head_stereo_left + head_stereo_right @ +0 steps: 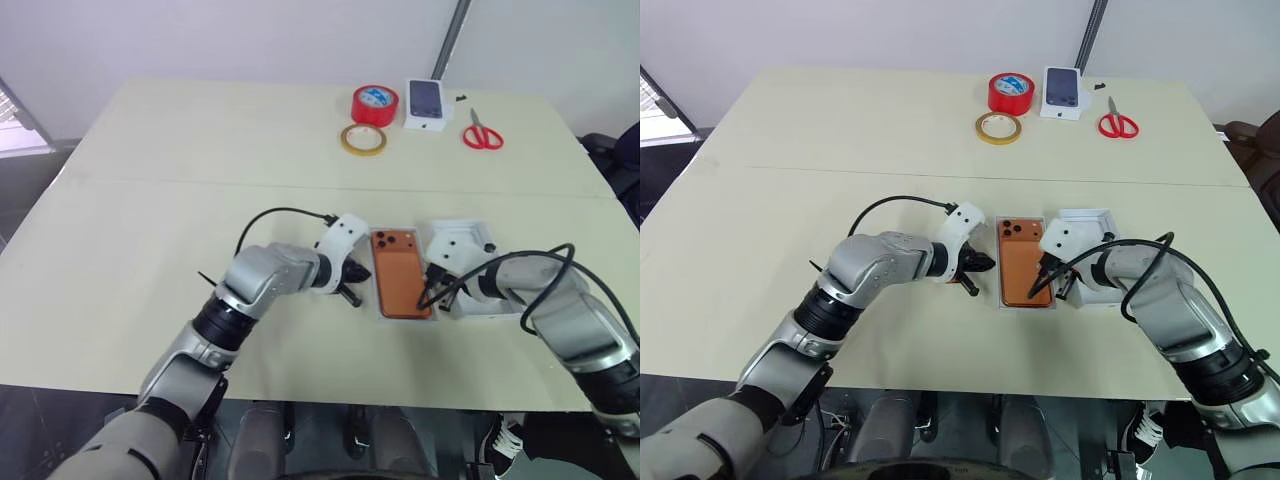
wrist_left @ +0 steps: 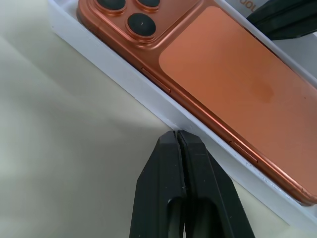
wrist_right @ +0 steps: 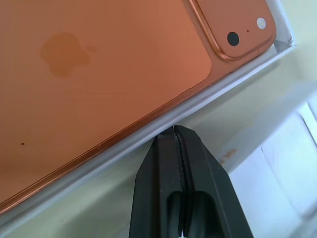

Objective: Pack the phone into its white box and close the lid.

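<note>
The copper-orange phone point(image 1: 398, 277) lies back up inside the white box point(image 2: 148, 101), camera cluster at the far end. My left gripper point(image 2: 177, 135) is shut, empty, with its tips against the box's left outer wall. My right gripper point(image 3: 173, 130) is also shut and empty, with its tips at the box's right wall. Just right of the box lies the lid point(image 1: 468, 238), white inside up, partly hidden behind my right arm.
At the table's far side stand a red tape roll point(image 1: 375, 104), a yellowish tape ring point(image 1: 363, 139), a small white box picturing a dark phone point(image 1: 426, 103) and red scissors point(image 1: 482, 132). The table's front edge point(image 1: 300, 390) runs close below the box.
</note>
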{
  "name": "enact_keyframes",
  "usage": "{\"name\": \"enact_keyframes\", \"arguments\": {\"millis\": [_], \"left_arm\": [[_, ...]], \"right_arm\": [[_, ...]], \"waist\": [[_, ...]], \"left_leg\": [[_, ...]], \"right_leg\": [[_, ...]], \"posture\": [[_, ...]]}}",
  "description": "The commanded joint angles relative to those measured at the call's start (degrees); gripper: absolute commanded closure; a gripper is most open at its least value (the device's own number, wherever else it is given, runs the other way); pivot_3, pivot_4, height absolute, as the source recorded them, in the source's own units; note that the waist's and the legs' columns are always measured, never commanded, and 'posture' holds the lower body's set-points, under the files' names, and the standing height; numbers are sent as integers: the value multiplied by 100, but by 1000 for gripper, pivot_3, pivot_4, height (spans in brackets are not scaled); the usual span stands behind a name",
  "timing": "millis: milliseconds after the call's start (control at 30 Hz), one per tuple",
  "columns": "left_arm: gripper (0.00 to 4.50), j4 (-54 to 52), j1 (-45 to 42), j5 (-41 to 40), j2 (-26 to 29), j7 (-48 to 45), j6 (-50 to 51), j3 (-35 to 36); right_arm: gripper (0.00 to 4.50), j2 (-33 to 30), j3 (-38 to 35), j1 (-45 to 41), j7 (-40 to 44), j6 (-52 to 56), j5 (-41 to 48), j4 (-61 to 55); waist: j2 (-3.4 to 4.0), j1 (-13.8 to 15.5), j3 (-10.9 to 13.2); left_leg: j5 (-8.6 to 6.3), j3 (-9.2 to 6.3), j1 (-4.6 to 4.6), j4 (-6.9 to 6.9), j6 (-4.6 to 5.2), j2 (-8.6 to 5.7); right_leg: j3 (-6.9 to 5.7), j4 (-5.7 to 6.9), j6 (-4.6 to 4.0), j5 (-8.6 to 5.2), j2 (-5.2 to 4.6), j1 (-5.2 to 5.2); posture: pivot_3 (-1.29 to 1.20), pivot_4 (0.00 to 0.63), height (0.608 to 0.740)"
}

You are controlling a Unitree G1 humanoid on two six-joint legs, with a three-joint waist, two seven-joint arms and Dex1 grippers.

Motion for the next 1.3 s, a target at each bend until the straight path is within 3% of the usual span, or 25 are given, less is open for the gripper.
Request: {"name": "enact_keyframes", "arguments": {"millis": [33, 267, 600, 867, 967, 1067, 1267, 1300], "left_arm": [[4419, 30, -175, 19, -447, -412, -193, -284], [4419, 104, -144, 285, -632, -671, -161, -252], [4419, 78, -92, 527, -483, -611, -121, 122], [4419, -1014, 462, 270, 406, -726, -192, 1155], [4419, -1711, 1017, 292, 832, -972, -832, 1329], [4500, -2265, 1607, 400, 1332, -1435, -1686, 1242], [4500, -2576, 2279, 384, 1971, -2248, -2717, 1306], [4500, -2554, 2318, 431, 2029, -2304, -2859, 1293]], "right_arm": [[4500, -94, -225, 166, 61, -15, 195, -450], [4500, -175, -411, 373, 30, -16, 209, -443], [4500, -388, -632, 446, 145, -222, 237, -280], [4500, -741, -1735, 461, 667, -83, 1087, -376], [4500, -815, -1818, 202, 731, 374, 1378, -214], [3698, -819, -1739, -89, 668, 1010, 1617, -87], [686, -630, -1413, -886, 140, 2705, 1895, 268], [686, -575, -1388, -1048, 83, 3014, 1974, 384]], "waist": [[0, 5, 0], [0, 5, 0], [0, 1, 0], [4, -70, 0], [6, -121, -1], [6, -124, 0], [8, -157, -1], [8, -158, -1]], "left_leg": [[0, 0, 0, 0, 0, 0], [-5, -3, -1, 5, 9, -1], [-5, -3, -1, 7, 10, -1], [-5, -1, 4, 6, 10, 1], [-5, -1, 10, 5, 9, 5], [-6, -2, 11, 5, 8, 7], [-7, 0, 10, 6, 8, 8], [-7, 1, 10, 6, 8, 9]], "right_leg": [[0, 0, 0, 0, 0, 0], [0, 0, 4, -4, -7, 3], [0, 2, 5, -4, -7, 3], [1, 18, 9, -2, -5, -3], [1, 23, 9, -2, -4, -1], [1, 22, 6, -5, -10, 2], [2, 17, 2, -5, -17, 2], [3, 17, 2, -5, -17, 0]], "posture": [[0, 150, 730], [0, 150, 730], [0, 150, 730], [0, 150, 730], [0, 150, 730], [0, 150, 730], [0, 150, 730], [0, 150, 730]]}}
